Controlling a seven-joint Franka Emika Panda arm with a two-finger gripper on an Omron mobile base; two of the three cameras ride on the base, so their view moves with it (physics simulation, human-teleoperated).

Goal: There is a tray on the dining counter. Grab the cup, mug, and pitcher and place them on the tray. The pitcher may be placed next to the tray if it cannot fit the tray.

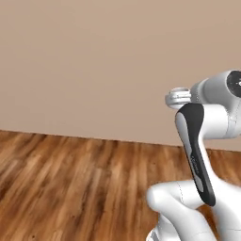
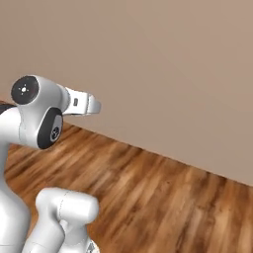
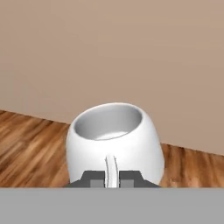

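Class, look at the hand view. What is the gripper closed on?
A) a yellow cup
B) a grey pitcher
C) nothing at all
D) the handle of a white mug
D: in the hand view the gripper is shut on the thin handle of the white mug, which hangs over the wooden floor.

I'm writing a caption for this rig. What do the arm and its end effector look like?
The arm is glossy white, built of rounded, bulbous links, with a long black curved inlay on one link and dark round caps at the joints. A pale ringed flange sits at the wrist. The end effector has two small dark grey, blocky finger tips. No cables are visible.
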